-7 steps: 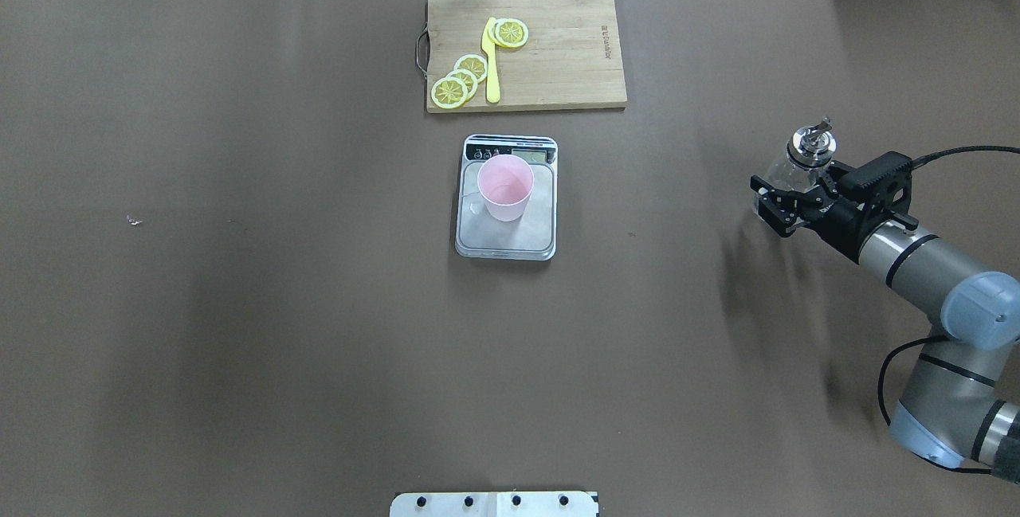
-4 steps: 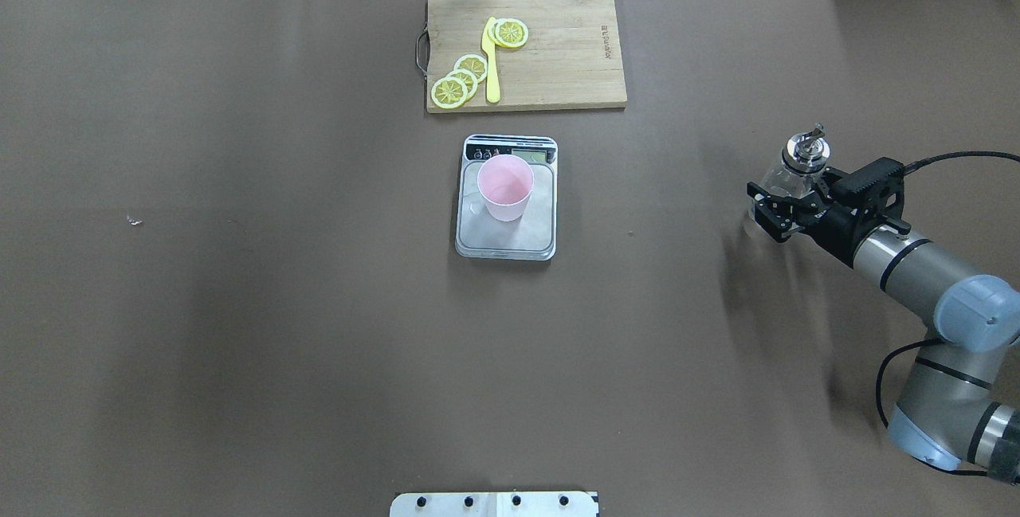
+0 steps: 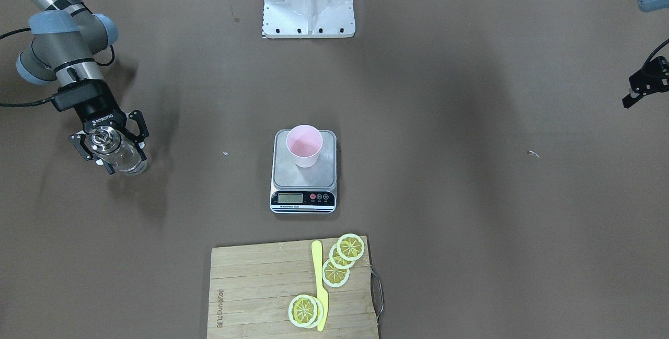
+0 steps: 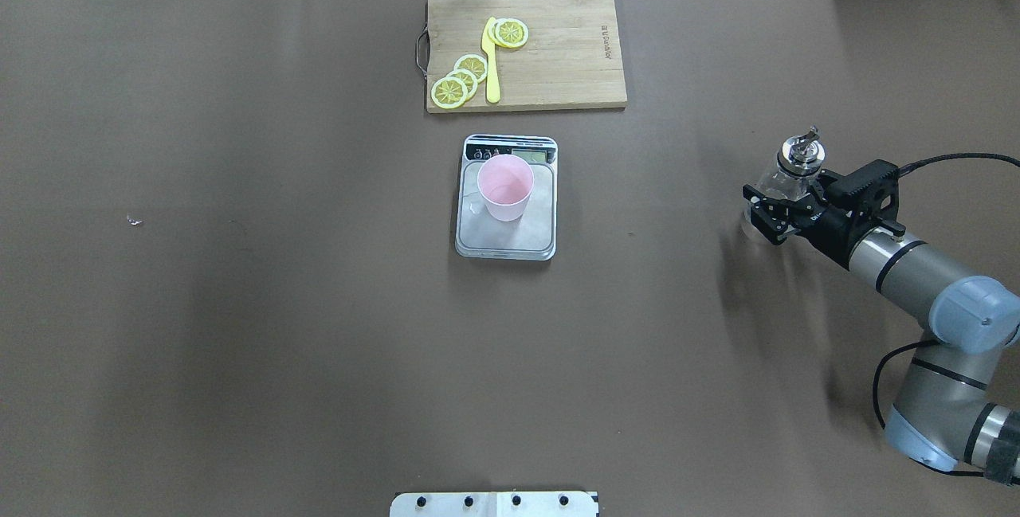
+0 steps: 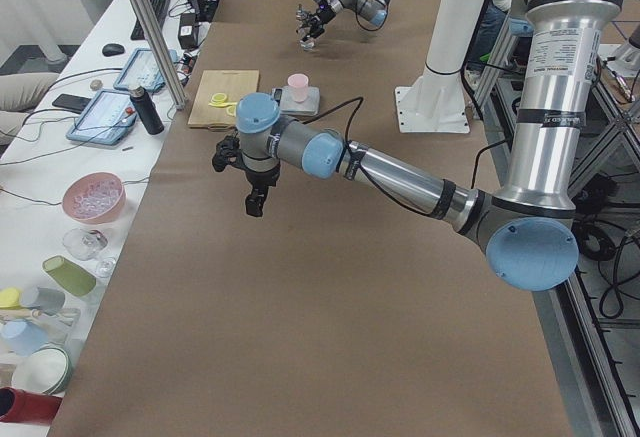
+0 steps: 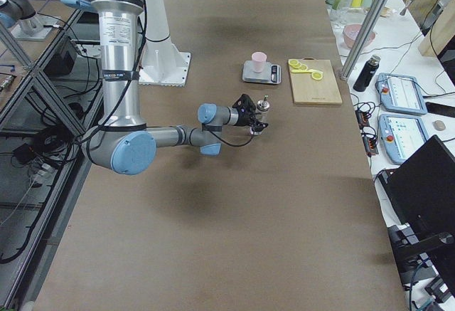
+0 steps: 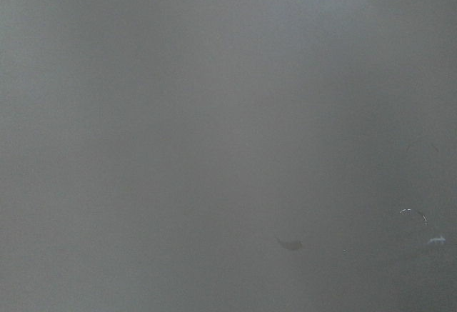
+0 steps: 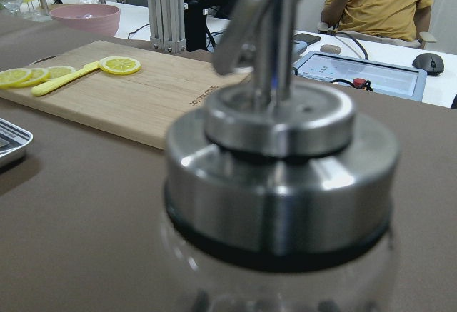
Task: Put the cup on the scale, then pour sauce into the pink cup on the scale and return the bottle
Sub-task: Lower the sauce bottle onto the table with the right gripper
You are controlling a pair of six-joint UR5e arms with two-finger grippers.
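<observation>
The right gripper's (image 4: pixel 761 214) fingers (image 4: pixel 766 197) are closed round the glass body of the sauce bottle (image 4: pixel 779 179), at the right side of the overhead view. They grip below the dark collar. That leaves the silver pour-spout cap (image 8: pixel 278 123), which fills the right wrist view, free to tip. The bottle is held upright, which keeps the sauce in; its level is too clear to make out. The base sits low over the brown surface (image 4: pixel 239 302), but whether it touches cannot be told.

The pink cup (image 4: pixel 505 187) stands upright at the centre of the frame, on the steel platform of the digital kitchen scale (image 4: pixel 510 243). It sits toward the display end but fully within the platform, so its whole weight bears on the scale and the LCD strip stays uncovered. Bottle and cup are well apart. Whether anything is in the cup cannot be judged, so this could be the fetch or the return of the bottle.

Above the scale in the overhead view lies a wooden cutting board (image 4: pixel 566 63) with lemon slices (image 4: pixel 460 80) and a yellow knife (image 4: pixel 492 63), outside any path between bottle and cup.

The left gripper (image 3: pixel 644 88) hangs at the right edge of the front-facing view, well clear of everything, probably parked to keep the middle open. How its fingers stand cannot be told.
</observation>
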